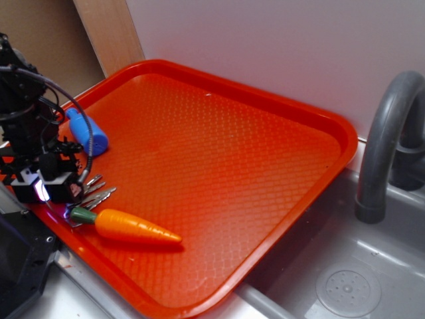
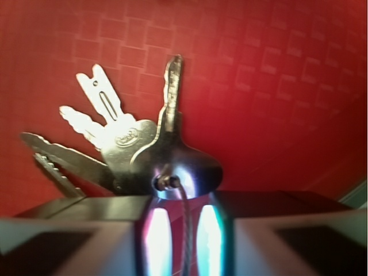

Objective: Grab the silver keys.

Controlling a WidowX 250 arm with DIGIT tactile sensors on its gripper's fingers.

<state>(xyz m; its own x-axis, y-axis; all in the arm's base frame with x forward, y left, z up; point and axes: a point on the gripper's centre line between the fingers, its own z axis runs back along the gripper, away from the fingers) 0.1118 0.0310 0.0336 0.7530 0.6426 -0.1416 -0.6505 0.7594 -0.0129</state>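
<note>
Black plastic makes up the gripper, which sits low at the far left of the red tray, at about nine o'clock on it. In the wrist view its two pads stand narrowly apart, with the wire ring of the silver keys running down between them, and it is still closing, not yet clenched on the bunch. The keys fan out toward three o'clock from the gripper, their blades resting on the tray floor. A blue toy bottle lies just beyond the gripper at twelve o'clock. The orange carrot lies at five o'clock from the keys, green top nearest them. Far right stands a grey faucet over a grey sink.
</note>
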